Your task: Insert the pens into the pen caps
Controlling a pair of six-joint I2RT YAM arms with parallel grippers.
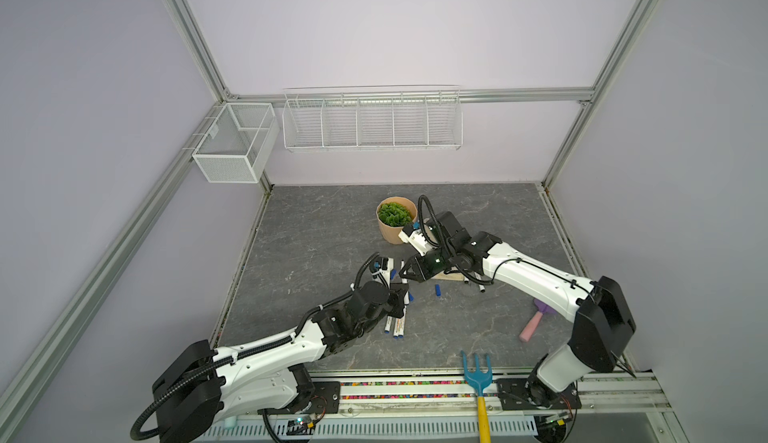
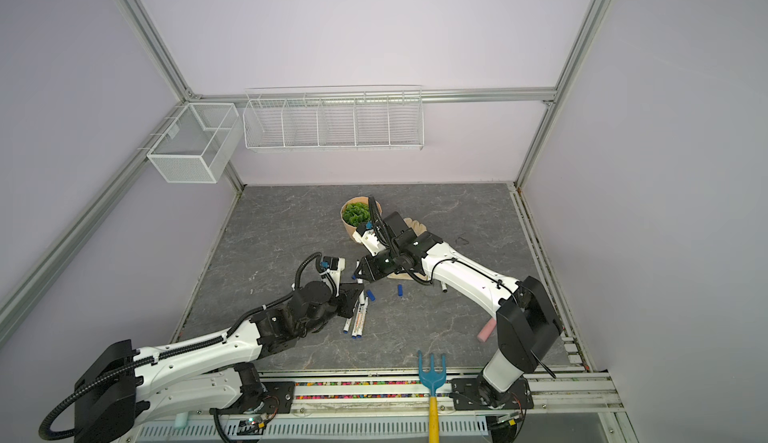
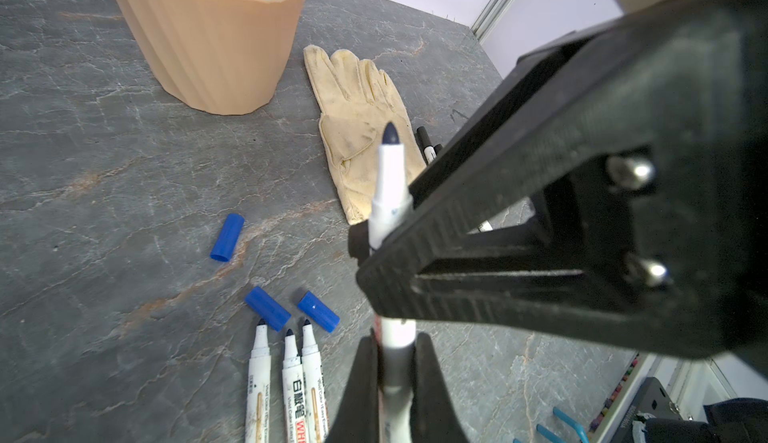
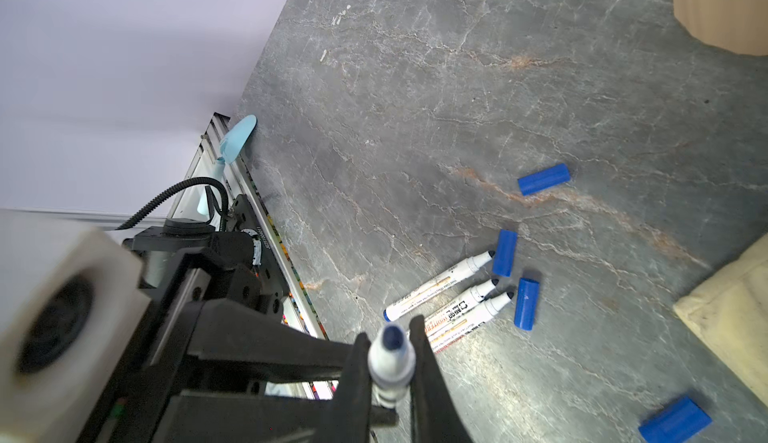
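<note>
Gripper check: the left gripper [image 3: 395, 343] is clamped tight on the barrel of the held pen [image 3: 388, 179]. The right gripper [image 4: 390, 337] is clamped on the same pen, nearer its tip. The dark blue tip is bare and stands just past the right fingers.

Position: in both top views the two grippers meet on the arm-base side of the plant pot [image 1: 388, 233], near it. The pen is lifted off the table [image 1: 316, 229].

On the table:
- glove [image 3: 361, 129]: pale, lying flat, just beside the pot.
- three loose pens [image 3: 292, 372]: side by side, further from the pot than the held pen, bare tips turned toward the pot.
- first blue cap [image 3: 268, 309] and second blue cap [image 3: 318, 311]: right at those tips, on the pot side. Whether they touch the tips cannot be told.
- third blue cap [image 3: 227, 237]: alone, between that pair and the pot.
- fourth blue cap [image 4: 675, 420]: apart from the rest, beyond the glove as seen from the pot.
- black-ended pen [image 3: 424, 135]: shows at the glove's edge away from the pot, mostly hidden behind the right gripper.
- garden fork [image 1: 477, 372]: blue head, yellow handle, at the table's front edge, well apart from the pot.
</note>
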